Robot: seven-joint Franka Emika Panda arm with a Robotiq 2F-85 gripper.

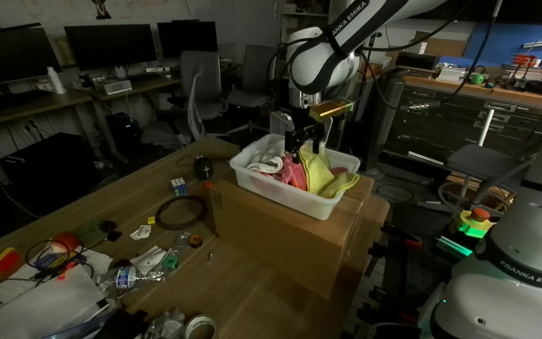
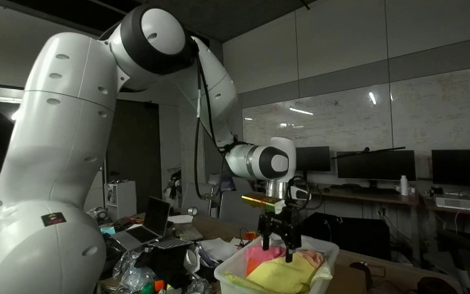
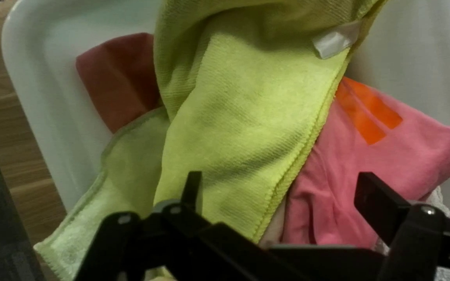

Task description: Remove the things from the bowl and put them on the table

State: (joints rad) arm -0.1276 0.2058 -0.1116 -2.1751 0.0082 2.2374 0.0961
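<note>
My end effector (image 3: 279, 182) gapes; I see, in the wrist view, white-tagged yellow cloth (image 3: 244, 121) left of orange-barred pink cloth (image 3: 402, 156).

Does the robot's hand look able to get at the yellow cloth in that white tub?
Probably yes. The hand is open over the white tub, and the yellow cloth lies uppermost, overlapping the pink cloth, with nothing seen covering it.

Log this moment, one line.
gripper: open, unloaded | white bin: pink cloth, white cloth inside, yellow cloth partly over rim | phase: likely pre-grasp
</note>
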